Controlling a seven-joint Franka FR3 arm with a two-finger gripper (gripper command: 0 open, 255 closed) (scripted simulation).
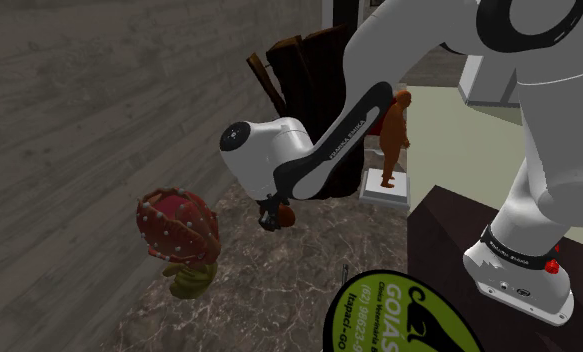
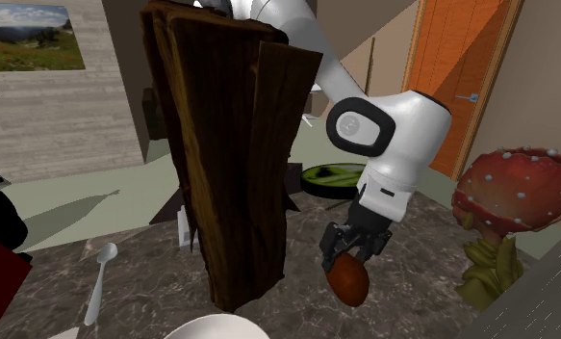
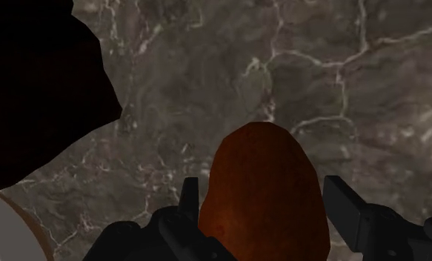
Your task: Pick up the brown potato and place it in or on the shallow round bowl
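In the shoulder view the white arm reaches down and to the view's left over a dark veined marble counter [image 1: 279, 290]. The black gripper [image 1: 276, 217] has its fingers closed on the potato [image 1: 290, 214], which shows as a small reddish-brown lump at the fingertips. A red dotted mushroom ornament [image 1: 176, 228] stands to the left of it. An orange-brown figurine [image 1: 392, 135] on a white base stands behind the arm, beside leaning dark wooden planks [image 1: 301, 62]. A round black-and-green disc [image 1: 399, 315] with lettering lies near the dark stand [image 1: 459, 250].

In the second exterior view the planks rise tall in the foreground. To their right the gripper points down with the potato hanging from it, near the counter; whether it touches the surface I cannot tell. Here the potato is egg-shaped, smooth and glossy, rust-brown with a darker underside. The shallow round bowl [image 2: 216, 329], drawn white, peeks in at the bottom edge, left of the potato and apart from it. A pale spoon [image 2: 99, 280] lies further left. The mushroom ornament stands at the right, with an orange door [image 2: 451, 67] behind it.

In the wrist view the potato fills the space between the two black fingers [image 3: 189, 194], which press its sides. Its skin is an even red-brown with no spots. Marble lies beyond it.
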